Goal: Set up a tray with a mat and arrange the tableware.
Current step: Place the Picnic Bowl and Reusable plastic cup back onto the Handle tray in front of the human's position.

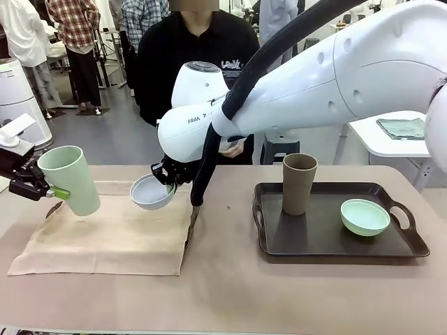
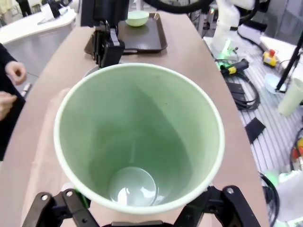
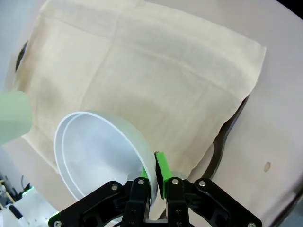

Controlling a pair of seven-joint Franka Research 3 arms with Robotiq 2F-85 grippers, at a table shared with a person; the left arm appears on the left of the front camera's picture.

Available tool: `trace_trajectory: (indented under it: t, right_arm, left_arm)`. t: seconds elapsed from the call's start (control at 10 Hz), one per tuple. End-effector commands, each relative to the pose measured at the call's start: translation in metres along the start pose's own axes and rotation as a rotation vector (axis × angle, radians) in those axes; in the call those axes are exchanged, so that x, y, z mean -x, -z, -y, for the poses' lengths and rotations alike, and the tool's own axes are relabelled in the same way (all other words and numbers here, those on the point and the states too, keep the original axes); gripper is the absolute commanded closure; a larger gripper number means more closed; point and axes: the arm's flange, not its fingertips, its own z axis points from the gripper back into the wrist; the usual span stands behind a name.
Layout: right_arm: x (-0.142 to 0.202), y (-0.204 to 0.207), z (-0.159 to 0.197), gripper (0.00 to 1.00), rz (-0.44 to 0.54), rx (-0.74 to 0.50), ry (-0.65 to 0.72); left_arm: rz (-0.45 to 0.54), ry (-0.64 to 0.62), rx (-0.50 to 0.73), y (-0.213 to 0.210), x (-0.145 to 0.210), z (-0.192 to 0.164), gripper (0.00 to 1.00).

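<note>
Over the mat (image 1: 112, 237) at nine o'clock on the tabletop (image 1: 223, 293), both arms are loaded. The left end effector (image 1: 56, 190) is clamped round the pale green cup (image 1: 70, 178), which leans. The right end effector (image 1: 170, 183) pinches the white bowl (image 1: 151, 193) by its rim, tipped. My call: level each piece and lower it straight, with the bowl toward the mat's three o'clock side and the cup toward nine. The cup looks tall, matte and empty; the bowl is shallow and glossy.
</note>
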Motion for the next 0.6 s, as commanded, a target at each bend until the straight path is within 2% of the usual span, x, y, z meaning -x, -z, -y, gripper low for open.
trace_trajectory:
  t: [0.0,0.5]
  right_arm:
    - [0.002,0.012,0.004,0.93,-0.007,-0.009,-0.019]
    - [-0.006,0.038,0.013,0.93,-0.035,-0.016,-0.032]
  left_arm:
    - [0.034,0.027,0.001,0.007,0.014,-0.009,0.13]
    - [0.0,0.003,-0.004,0.029,0.033,-0.018,0.13]
